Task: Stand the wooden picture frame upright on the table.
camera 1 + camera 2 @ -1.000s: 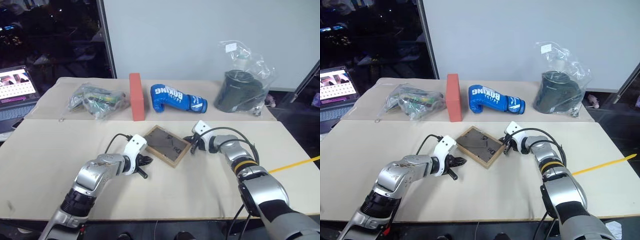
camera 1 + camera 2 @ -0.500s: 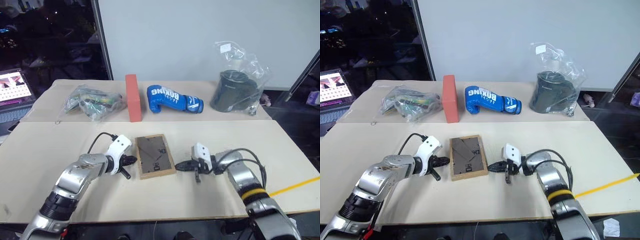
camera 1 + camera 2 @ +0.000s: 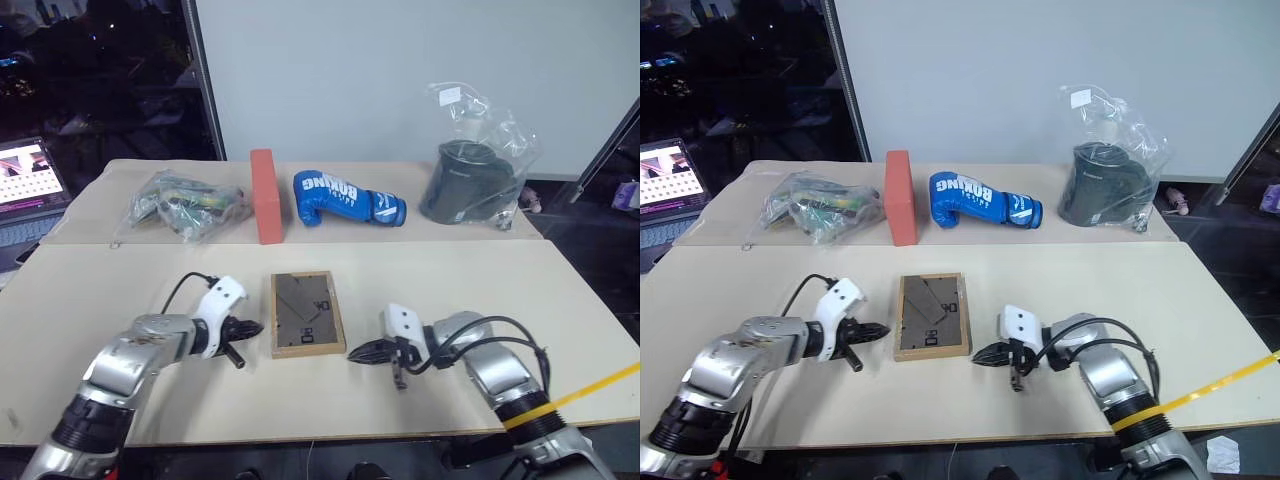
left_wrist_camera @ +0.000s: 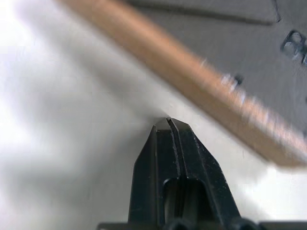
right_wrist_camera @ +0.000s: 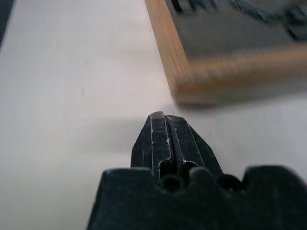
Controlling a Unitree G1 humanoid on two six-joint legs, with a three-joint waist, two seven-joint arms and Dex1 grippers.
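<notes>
The wooden picture frame (image 3: 307, 313) lies flat on the table (image 3: 450, 280) with its dark backboard facing up and the easel stand folded against it. My left gripper (image 3: 255, 326) sits just left of the frame, shut and empty, its tip a short way off the wooden edge (image 4: 192, 81). My right gripper (image 3: 352, 354) is shut too. It rests low over the table by the frame's near right corner (image 5: 216, 88), apart from it. In the wrist views both grippers, left (image 4: 168, 120) and right (image 5: 163, 116), have their fingers pressed together.
Along the back of the table stand a bag of small items (image 3: 188, 202), a red-orange brick (image 3: 264, 195) on end, a blue boxing glove (image 3: 348, 198) and a clear bag with a dark object (image 3: 478, 180). A laptop (image 3: 30, 175) is at far left.
The frame has turned from a diagonal pose to square with the table edge. Both grippers have drawn away from it, the left one leftward, the right one toward the front edge.
</notes>
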